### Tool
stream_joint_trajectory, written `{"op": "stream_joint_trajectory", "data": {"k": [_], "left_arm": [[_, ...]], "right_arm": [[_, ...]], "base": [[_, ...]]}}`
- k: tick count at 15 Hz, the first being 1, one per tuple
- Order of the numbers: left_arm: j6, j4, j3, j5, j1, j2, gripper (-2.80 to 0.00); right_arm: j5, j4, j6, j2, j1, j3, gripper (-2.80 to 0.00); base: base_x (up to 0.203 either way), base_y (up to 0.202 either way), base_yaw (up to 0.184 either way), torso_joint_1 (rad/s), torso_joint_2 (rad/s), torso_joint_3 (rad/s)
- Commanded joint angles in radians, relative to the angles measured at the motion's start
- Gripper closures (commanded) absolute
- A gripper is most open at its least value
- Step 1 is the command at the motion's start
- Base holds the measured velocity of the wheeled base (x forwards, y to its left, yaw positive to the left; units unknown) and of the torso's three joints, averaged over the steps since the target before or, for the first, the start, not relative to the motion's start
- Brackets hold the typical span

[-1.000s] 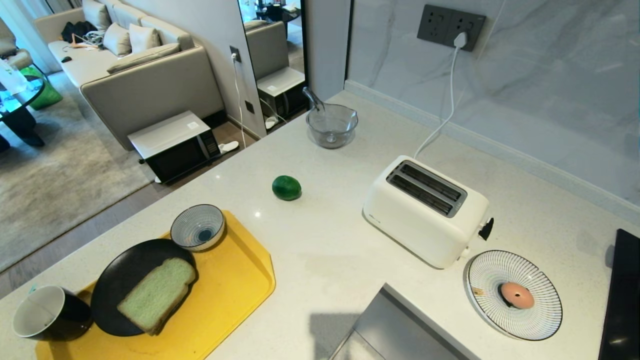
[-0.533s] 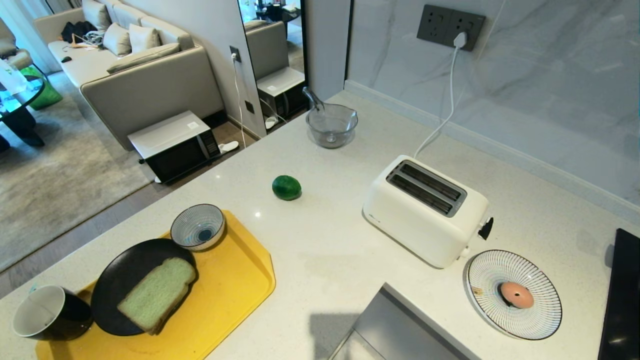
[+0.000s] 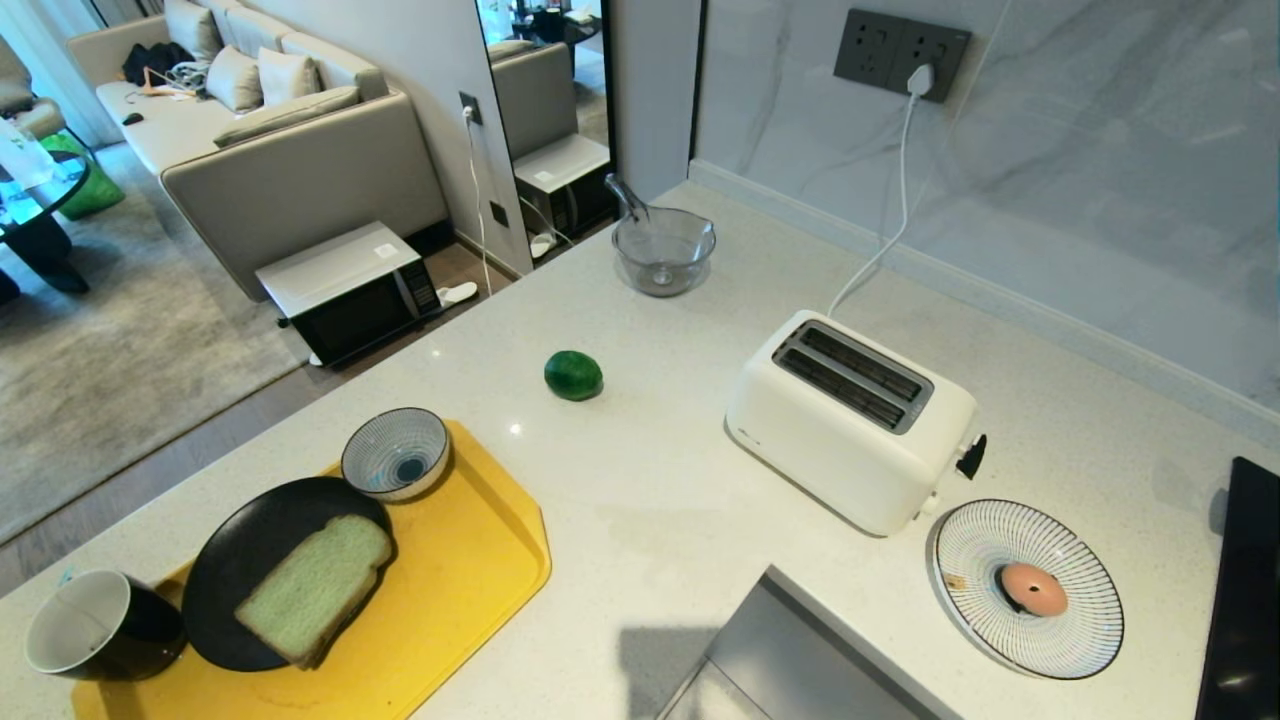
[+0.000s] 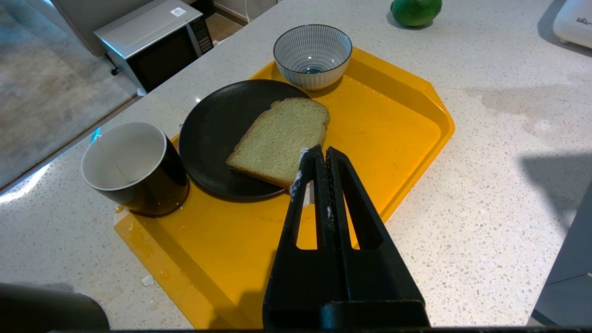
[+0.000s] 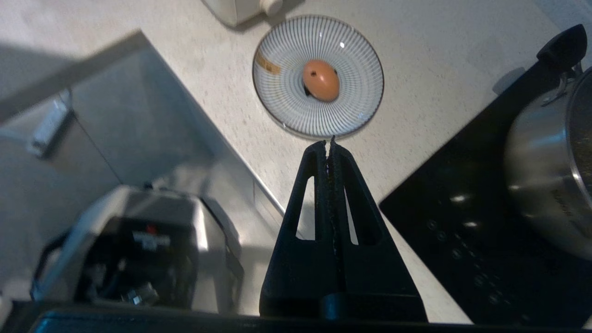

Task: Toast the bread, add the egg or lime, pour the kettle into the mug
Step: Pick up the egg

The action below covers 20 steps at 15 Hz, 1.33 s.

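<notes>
The pale green bread (image 3: 312, 590) lies on a black plate (image 3: 230, 560) on the yellow tray (image 3: 470, 560). The black mug (image 3: 95, 625), white inside, stands at the tray's near left corner. The dark green lime (image 3: 573, 375) rests on the bare counter. The egg (image 3: 1035, 590) lies on a striped plate (image 3: 1090, 640) right of the white toaster (image 3: 850, 420). My left gripper (image 4: 322, 150) hangs shut and empty over the tray beside the bread (image 4: 280, 138). My right gripper (image 5: 329, 142) is shut and empty, just short of the plate with the egg (image 5: 320, 79). The kettle is out of view.
A blue-striped bowl (image 3: 396, 452) sits on the tray's far side. A glass bowl (image 3: 663, 250) stands at the counter's back. A steel vessel (image 5: 545, 162) sits on a black hob (image 3: 1245, 600) at the right. A steel surface (image 3: 780, 660) lies at the near edge.
</notes>
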Motion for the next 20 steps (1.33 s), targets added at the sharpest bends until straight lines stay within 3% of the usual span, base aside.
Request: {"op": "stream_joint_trajectory", "data": {"k": [1,5,9,13,14,17,20], "left_arm": [[0.000,-0.001,0.017,0.000,0.000,-0.002,0.00],[0.000,-0.001,0.017,0.000,0.000,-0.002,0.00],[0.000,-0.001,0.017,0.000,0.000,-0.002,0.00],[0.000,-0.001,0.017,0.000,0.000,-0.002,0.00],[0.000,-0.001,0.017,0.000,0.000,-0.002,0.00],[0.000,-0.001,0.017,0.000,0.000,-0.002,0.00],[0.000,-0.001,0.017,0.000,0.000,-0.002,0.00]], "right_arm": [[-0.014,0.060,-0.133,0.227,0.001,-0.096,0.00],[-0.051,0.089,-0.261,0.501,0.002,-0.150,0.00],[-0.055,0.316,-0.282,0.705,0.002,-0.294,0.00],[-0.014,0.310,-0.278,0.778,0.001,-0.302,0.00],[-0.010,0.288,-0.278,0.794,0.001,-0.301,-2.80],[-0.007,0.177,-0.274,0.875,-0.014,-0.295,-2.80],[-0.006,-0.072,-0.290,0.968,-0.050,-0.217,-2.80]], "base": [[0.000,0.000,0.000,0.000,0.00,0.000],[0.000,0.000,0.000,0.000,0.00,0.000],[0.000,0.000,0.000,0.000,0.00,0.000],[0.000,0.000,0.000,0.000,0.00,0.000],[0.000,0.000,0.000,0.000,0.00,0.000],[0.000,0.000,0.000,0.000,0.00,0.000],[0.000,0.000,0.000,0.000,0.00,0.000]]}}
